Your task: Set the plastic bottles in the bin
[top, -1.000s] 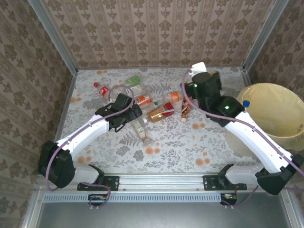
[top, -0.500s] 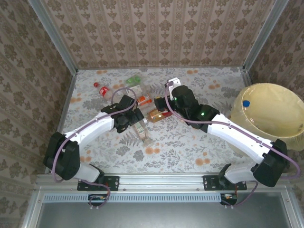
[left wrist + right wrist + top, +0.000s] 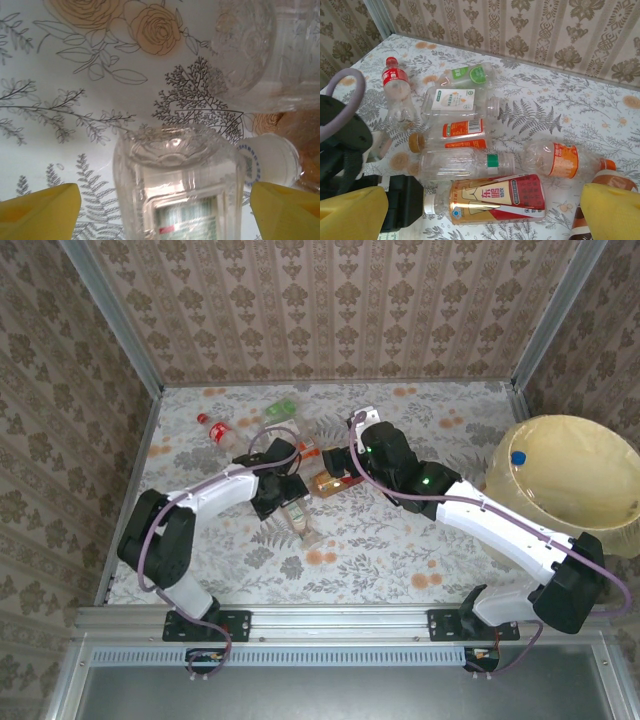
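Observation:
Several plastic bottles lie in a pile mid-table. My left gripper [image 3: 288, 492] is low over a clear square-sided bottle [image 3: 175, 190] with a pale green label. Its yellow fingertips [image 3: 42, 210] stand on either side of that bottle's base, open, with a gap on the left side. My right gripper [image 3: 482, 212] hangs open above a red-and-gold labelled bottle [image 3: 495, 197] with a white cap, holding nothing. The bin [image 3: 585, 502], lined with a pale yellow bag, stands at the right edge of the table, and a blue cap [image 3: 518, 457] shows inside it.
Beyond the red-and-gold bottle lie a clear one with a green band [image 3: 465, 162], an orange-labelled one [image 3: 460, 135], a white-labelled one [image 3: 455, 102], a green one [image 3: 467, 75], a red-capped one [image 3: 395, 85] and a crushed orange one [image 3: 565, 160]. Patterned walls close the table in.
My right arm swung left from near the bin to over the pile, then held still. My left gripper slid right over the clear bottle, and its jaws narrowed a little.

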